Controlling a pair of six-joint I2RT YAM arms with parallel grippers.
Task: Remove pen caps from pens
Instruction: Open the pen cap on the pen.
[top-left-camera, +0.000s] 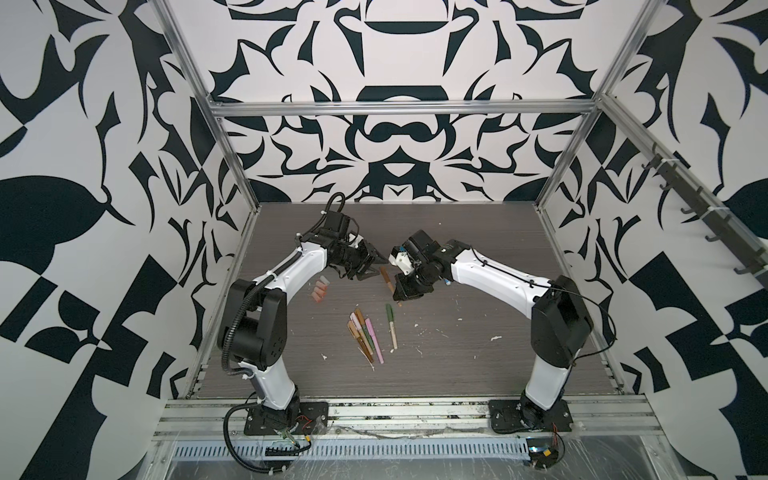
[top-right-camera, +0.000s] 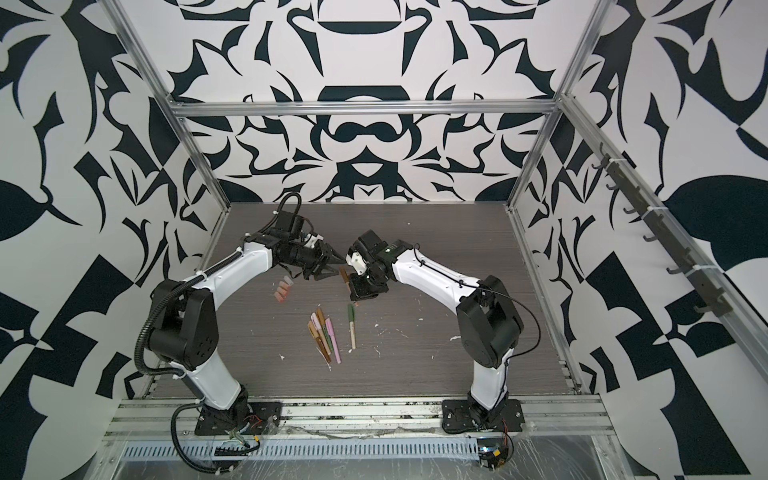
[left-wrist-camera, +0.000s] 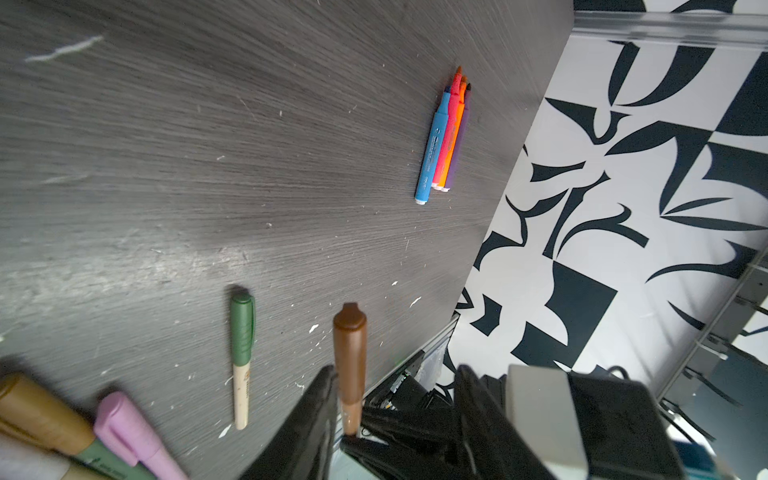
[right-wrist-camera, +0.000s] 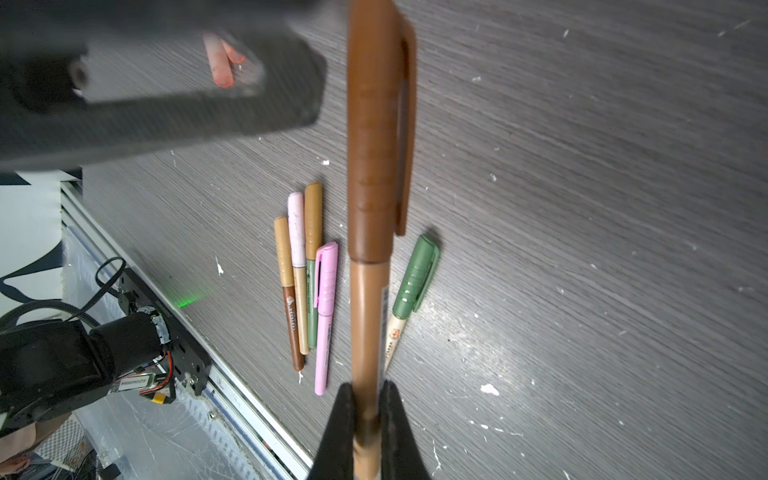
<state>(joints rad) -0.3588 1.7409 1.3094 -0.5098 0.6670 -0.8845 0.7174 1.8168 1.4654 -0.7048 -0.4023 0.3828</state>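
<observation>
1. The right end effector is clamped on the bare lower barrel of the brown pen and holds it above the surface.
2. The pen's cap is on. It points away from this end effector, toward the left one.
3. The left end effector has its jaws parted. In the left wrist view the cap stands between them, close beside one finger and well off the other. Whether that finger touches the pen I cannot tell.
4. In both top views the two end effectors sit nearly tip to tip over the middle of the surface, with the brown pen slanting between them.
5. A small cluster of loose caps, pink and salmon, lies on the surface beside the left arm, near its end effector.
6. A bunch of capped pens lies side by side nearer the robot bases. A green-capped pen lies alone just beside the bunch, on the right arm's side.
7. Four uncapped pens, blue, red-pink, orange and purple, lie touching each other under the right arm.
</observation>
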